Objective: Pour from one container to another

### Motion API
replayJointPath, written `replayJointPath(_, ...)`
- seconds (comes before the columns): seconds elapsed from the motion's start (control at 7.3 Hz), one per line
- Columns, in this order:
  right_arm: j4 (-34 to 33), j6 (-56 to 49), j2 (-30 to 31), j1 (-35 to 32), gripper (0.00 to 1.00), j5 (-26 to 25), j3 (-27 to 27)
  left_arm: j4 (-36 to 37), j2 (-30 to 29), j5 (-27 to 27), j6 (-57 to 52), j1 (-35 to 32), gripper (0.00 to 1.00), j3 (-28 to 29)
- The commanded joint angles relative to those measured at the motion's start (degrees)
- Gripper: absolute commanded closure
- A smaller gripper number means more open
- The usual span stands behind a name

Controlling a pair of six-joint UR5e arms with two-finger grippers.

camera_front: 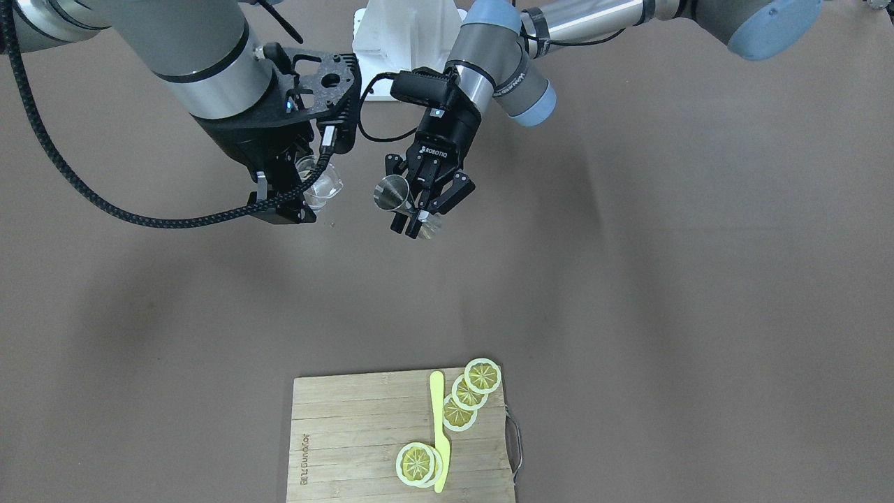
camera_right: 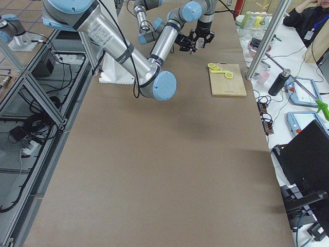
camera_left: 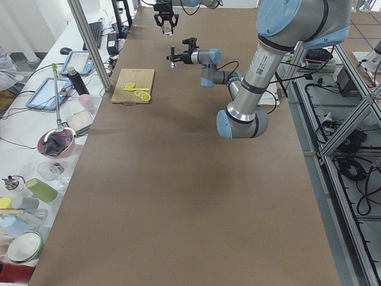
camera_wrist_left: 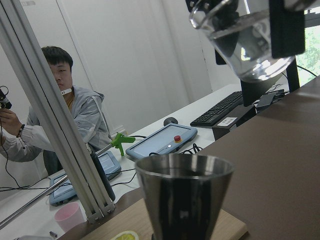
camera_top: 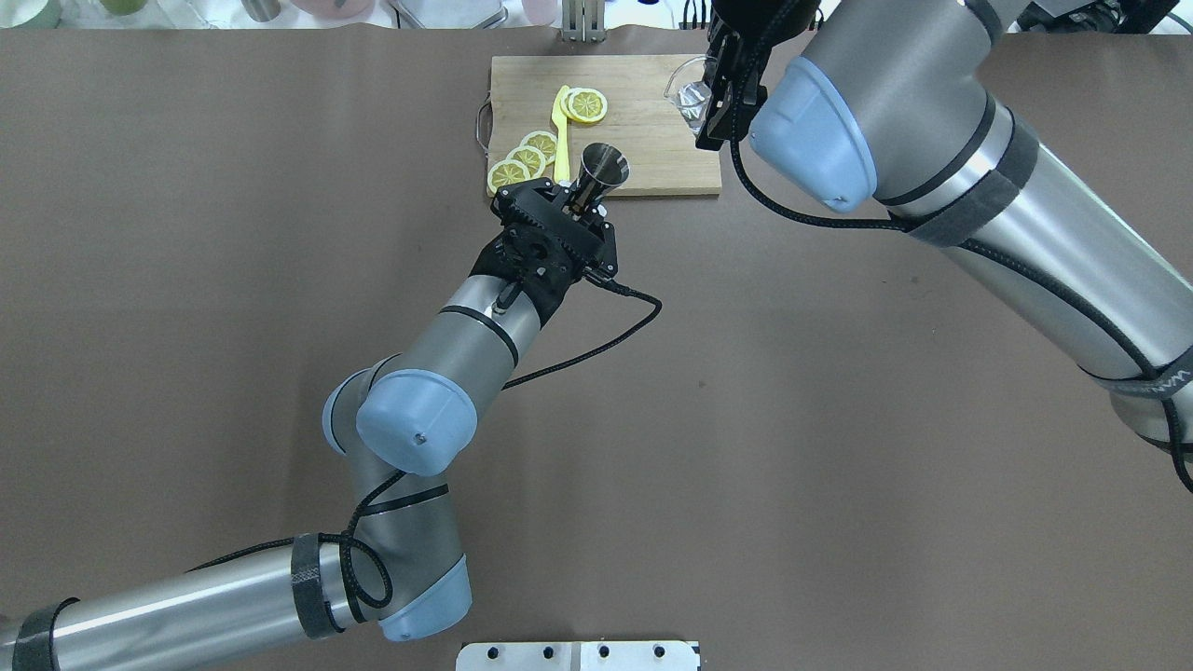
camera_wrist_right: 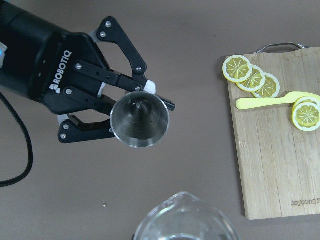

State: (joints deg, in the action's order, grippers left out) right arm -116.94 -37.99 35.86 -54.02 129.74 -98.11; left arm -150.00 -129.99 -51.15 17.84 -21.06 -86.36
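Your left gripper (camera_wrist_right: 131, 111) clamps the one steel jigger (camera_front: 390, 193) and your right gripper (camera_front: 290, 199) the one glass pitcher (camera_front: 323, 187), both well apart from the cutting board (camera_front: 349, 433). On it lie five lemon slices (camera_front: 468, 392) and one knife (camera_front: 438, 419).

Glass pitcher (camera_wrist_right: 182, 220): body cut off by the lower edge in the right wrist view. Metal cup (camera_wrist_left: 184, 195): base cut off below in the left wrist view. Cutting board (camera_front: 363, 447): lower end cropped, front view.

Tabletop (camera_front: 628, 279): plain matte brown.
Cutting board (camera_front: 363, 433): pale wood with lengthwise plank grain.
Lemon slices (camera_front: 482, 375): yellow, white rims, spoked segment pattern.
Knife (camera_front: 439, 433): pale yellow.
Jigger (camera_wrist_right: 139, 119): polished silver steel.
Glass pitcher (camera_wrist_left: 250, 45): clear.
Left end effector (camera_front: 413, 222) and right end effector (camera_front: 290, 202): black.
Arms (camera_top: 410, 433): silver, light-blue joint caps.
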Motion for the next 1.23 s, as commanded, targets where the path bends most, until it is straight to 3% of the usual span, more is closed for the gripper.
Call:
replayJointPath(0.0,-5.2,-4.0,-2.6,0.8,1.0,-2.6,0.6,0.0,0.0,-0.1,0.0,0.1,1.0,0.0)
replayJointPath(0.68,-9.3,-7.2,-8.7,3.9,1.0,-6.0,5.9,-0.7,0.0,-0.1,0.0,0.1,1.0,0.1)
replayJointPath(1.1,-12.6,-9.5,-9.3,4.1,1.0,-7.3,6.1,-0.8,-0.1,-0.1,1.6,0.1,1.0,0.1)
